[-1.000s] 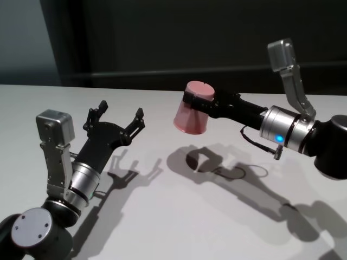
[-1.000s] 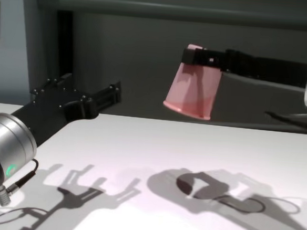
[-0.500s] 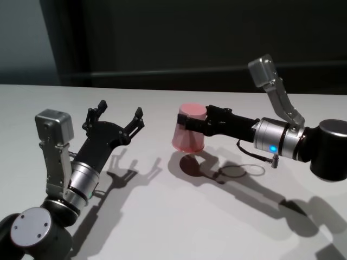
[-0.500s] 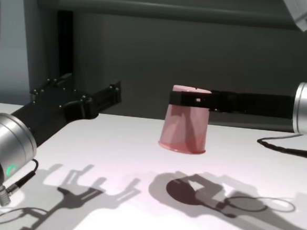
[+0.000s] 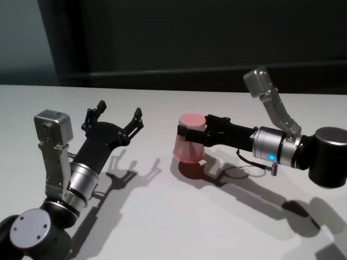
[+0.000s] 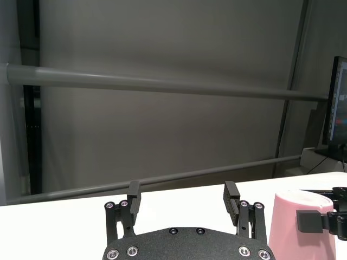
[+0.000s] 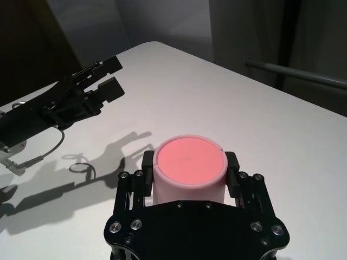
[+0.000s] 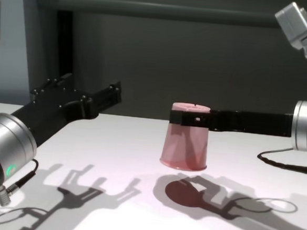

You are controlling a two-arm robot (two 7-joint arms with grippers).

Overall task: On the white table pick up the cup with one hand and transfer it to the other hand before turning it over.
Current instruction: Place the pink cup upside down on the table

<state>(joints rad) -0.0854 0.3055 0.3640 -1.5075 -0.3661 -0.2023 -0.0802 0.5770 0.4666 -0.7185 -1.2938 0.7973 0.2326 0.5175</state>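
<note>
The salmon-pink cup (image 5: 187, 149) is upside down, flat base up and wide rim down, at or just above the white table (image 5: 162, 216); its shadow lies right beneath it. My right gripper (image 5: 191, 131) is shut on the cup near its base, reaching in from the right. The cup also shows in the chest view (image 8: 185, 149) and the right wrist view (image 7: 188, 158), with a finger on each side. My left gripper (image 5: 118, 116) is open and empty, held above the table to the left of the cup, clear of it.
A dark wall with horizontal rails (image 8: 176, 11) stands behind the table's far edge. The right arm's cable (image 8: 287, 166) hangs near the table surface. Bare tabletop (image 8: 120, 144) lies between the two grippers and in front of them.
My right arm has come down and toward the middle with the cup, bringing it from tilted and high in the air to upright-inverted close to the table. The left arm has not moved.
</note>
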